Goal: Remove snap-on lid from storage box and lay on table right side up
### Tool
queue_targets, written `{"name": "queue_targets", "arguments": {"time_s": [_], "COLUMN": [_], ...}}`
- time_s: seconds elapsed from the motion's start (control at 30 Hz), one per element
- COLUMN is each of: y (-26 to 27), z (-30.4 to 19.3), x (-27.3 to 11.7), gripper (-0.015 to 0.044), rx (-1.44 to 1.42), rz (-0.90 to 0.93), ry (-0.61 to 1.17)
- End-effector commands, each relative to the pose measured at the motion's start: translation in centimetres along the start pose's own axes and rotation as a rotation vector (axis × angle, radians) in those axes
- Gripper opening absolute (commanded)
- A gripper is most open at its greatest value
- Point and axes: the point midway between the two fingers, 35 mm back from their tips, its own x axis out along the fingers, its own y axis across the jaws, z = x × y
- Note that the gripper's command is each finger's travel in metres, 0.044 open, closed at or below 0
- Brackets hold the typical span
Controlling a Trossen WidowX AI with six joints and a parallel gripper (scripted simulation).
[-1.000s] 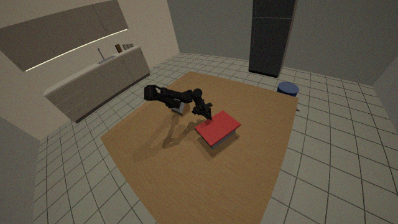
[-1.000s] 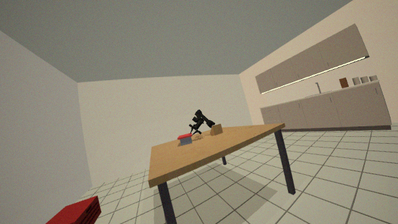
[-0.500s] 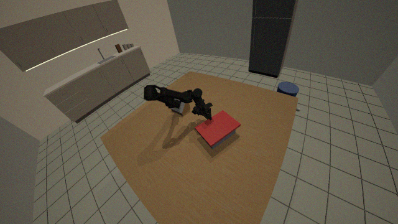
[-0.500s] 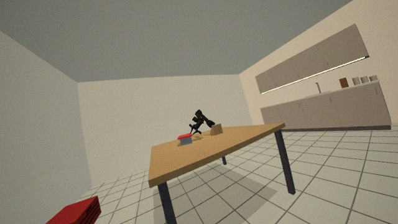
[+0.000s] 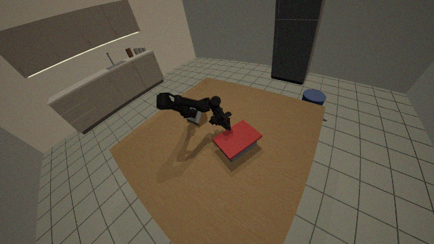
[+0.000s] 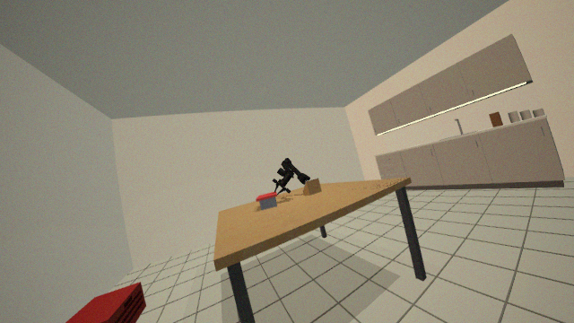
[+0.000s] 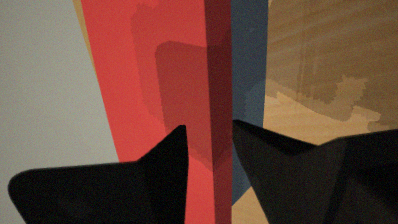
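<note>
Lid: the red lid (image 5: 242, 139) (image 6: 266, 196) (image 7: 150, 25) sits on the blue-grey storage box (image 5: 247, 150) (image 6: 268, 204) (image 7: 250, 45), covering its top. Its rim projects past the box walls on the sides seen. The lid appears seated; whether any snap is released cannot be told.

Gripper: the black gripper (image 5: 230, 129) (image 6: 276, 193) (image 7: 208, 129) is closed partway, its fingers stopped on the lid, with a gap between them taken up by the lid's rim. Contact is around the middle of the long edge facing the arm (image 5: 192, 103) (image 6: 297, 170). In the wrist view one finger lies over the red top, the other off the rim's outer side, by the box wall.

Box position: the box stands on the wooden table (image 5: 203, 200) (image 6: 287, 224) (image 7: 330, 35), well apart from the table's edges in the top view. Bare wood runs along the box's side away from the arm and past both its ends, broad enough for the lid to lie flat.

Obstacles: a small block (image 5: 194, 118) (image 6: 313, 186) stands near the lower part of the arm, apart from the box. A blue round container (image 5: 314, 96) is beyond a far table corner, off the tabletop.
</note>
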Motion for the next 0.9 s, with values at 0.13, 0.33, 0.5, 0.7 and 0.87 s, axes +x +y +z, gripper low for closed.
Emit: {"name": "queue_targets", "arguments": {"time_s": [0.13, 0.33, 0.5, 0.7, 0.87], "y": [0.27, 0.35, 0.42, 0.50, 0.57], "z": [-0.02, -0.02, -0.01, -0.01, -0.01], "x": [-0.31, -0.40, -0.48, -0.57, -0.64], "gripper": [0.0000, 0.0000, 0.0000, 0.0000, 0.0000], "rx": [0.004, 0.004, 0.004, 0.004, 0.004], "rz": [0.005, 0.005, 0.005, 0.005, 0.005], "ry": [-0.001, -0.001, -0.001, 0.000, 0.000]}}
